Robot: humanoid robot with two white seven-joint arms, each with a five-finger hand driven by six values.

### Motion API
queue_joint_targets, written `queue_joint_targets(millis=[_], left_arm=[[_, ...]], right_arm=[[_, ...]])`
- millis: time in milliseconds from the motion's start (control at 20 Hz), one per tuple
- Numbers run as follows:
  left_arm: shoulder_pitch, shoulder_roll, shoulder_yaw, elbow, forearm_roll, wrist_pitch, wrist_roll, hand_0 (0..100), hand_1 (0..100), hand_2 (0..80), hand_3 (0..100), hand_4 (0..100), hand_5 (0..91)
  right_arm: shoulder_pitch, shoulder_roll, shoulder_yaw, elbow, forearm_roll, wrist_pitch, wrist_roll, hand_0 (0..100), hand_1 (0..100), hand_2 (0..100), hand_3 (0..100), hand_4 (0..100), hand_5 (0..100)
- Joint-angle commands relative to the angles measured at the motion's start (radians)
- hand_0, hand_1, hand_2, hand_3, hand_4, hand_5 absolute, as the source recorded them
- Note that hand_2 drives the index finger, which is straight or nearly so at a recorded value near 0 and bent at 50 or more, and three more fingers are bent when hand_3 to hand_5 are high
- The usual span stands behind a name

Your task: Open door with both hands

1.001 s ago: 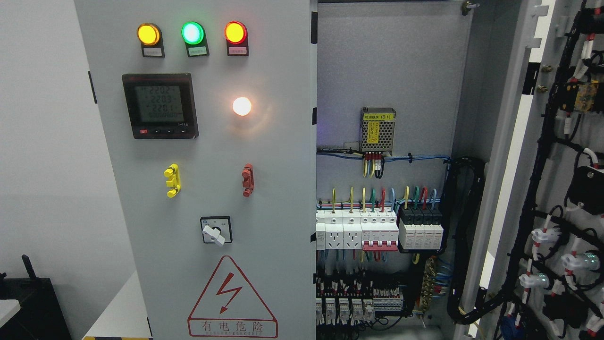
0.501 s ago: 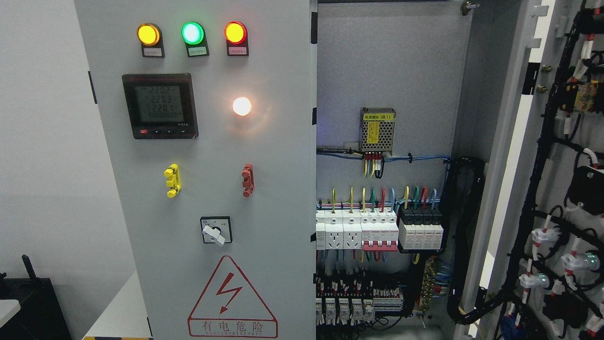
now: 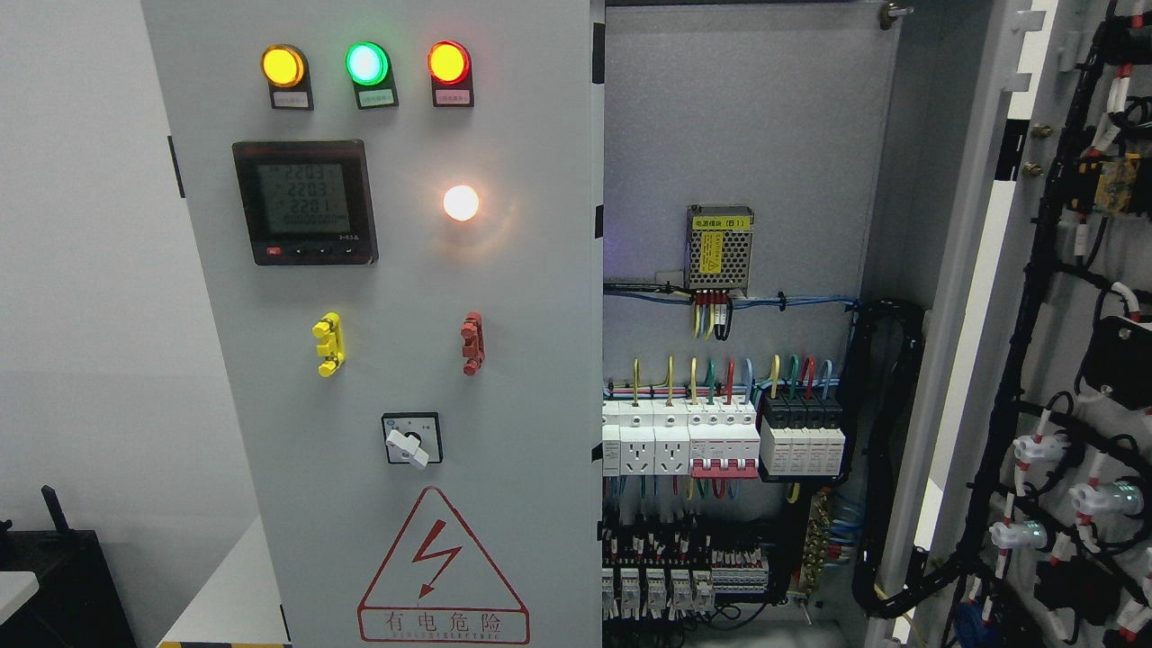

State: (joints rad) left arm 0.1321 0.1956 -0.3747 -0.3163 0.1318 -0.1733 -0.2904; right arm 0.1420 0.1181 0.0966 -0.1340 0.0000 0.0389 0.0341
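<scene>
Neither of your robot's hands showed in the head view, so you could not tell whether their fingers were spread, curled or holding anything.

What you saw was the electrical cabinet. Its left door stood shut, filling the left and middle of the picture. On it sat three lit lamps in a row near the top: amber, green and red. Below them was a digital meter with a lit display, and to its right a glowing white lamp. Lower down were a yellow handle and a red handle, well apart from each other, then a rotary switch, and under it a red triangular warning sign.

The right door was swung wide open at the picture's right edge, its inner face turned toward you and strung with black cable bundles. Between the two doors the cabinet interior lay exposed: a small power supply with a yellow label on the back panel, and beneath it a row of breakers and sockets with coloured wires running into them
</scene>
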Motion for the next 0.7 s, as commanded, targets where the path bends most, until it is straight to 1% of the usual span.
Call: queue_joint_targets(millis=[0, 100, 250, 401, 451, 501, 651], left_arm=[[-0.005, -0.234, 0.374, 0.224, -0.176, 0.008, 0.076, 0, 0, 0.0, 0, 3, 0.0], [-0.005, -0.234, 0.424, 0.223, -0.219, 0.012, 0.077, 0, 0, 0.0, 0, 3, 0.0], [-0.005, -0.235, 0.499, 0.224, -0.306, 0.017, 0.077, 0, 0, 0.0, 0, 3, 0.0], [-0.003, -0.235, 0.566, 0.224, -0.357, 0.057, 0.077, 0, 0, 0.0, 0, 3, 0.0], [-0.003, -0.235, 0.589, 0.224, -0.386, 0.066, 0.077, 0, 0, 0.0, 0, 3, 0.0], [-0.003, -0.235, 0.608, 0.224, -0.414, 0.069, 0.077, 0, 0, 0.0, 0, 3, 0.0], [-0.003, -0.237, 0.668, 0.223, -0.461, 0.071, 0.077, 0, 0, 0.0, 0, 3, 0.0]], right_arm=[[0.001, 0.0, 0.0, 0.001, -0.025, 0.001, 0.0, 0, 0, 0, 0, 0, 0], [0.001, 0.0, 0.0, -0.001, -0.025, 0.001, 0.0, 0, 0, 0, 0, 0, 0], [0.001, 0.0, 0.0, -0.001, -0.026, 0.001, 0.0, 0, 0, 0, 0, 0, 0], [0.001, 0.0, 0.0, 0.001, -0.025, 0.001, 0.0, 0, 0, 0, 0, 0, 0], [-0.001, 0.0, 0.0, -0.001, -0.026, 0.001, 0.0, 0, 0, 0, 0, 0, 0], [-0.001, 0.0, 0.0, 0.001, -0.026, 0.001, 0.0, 0, 0, 0, 0, 0, 0], [-0.001, 0.0, 0.0, 0.001, -0.025, 0.001, 0.0, 0, 0, 0, 0, 0, 0]])
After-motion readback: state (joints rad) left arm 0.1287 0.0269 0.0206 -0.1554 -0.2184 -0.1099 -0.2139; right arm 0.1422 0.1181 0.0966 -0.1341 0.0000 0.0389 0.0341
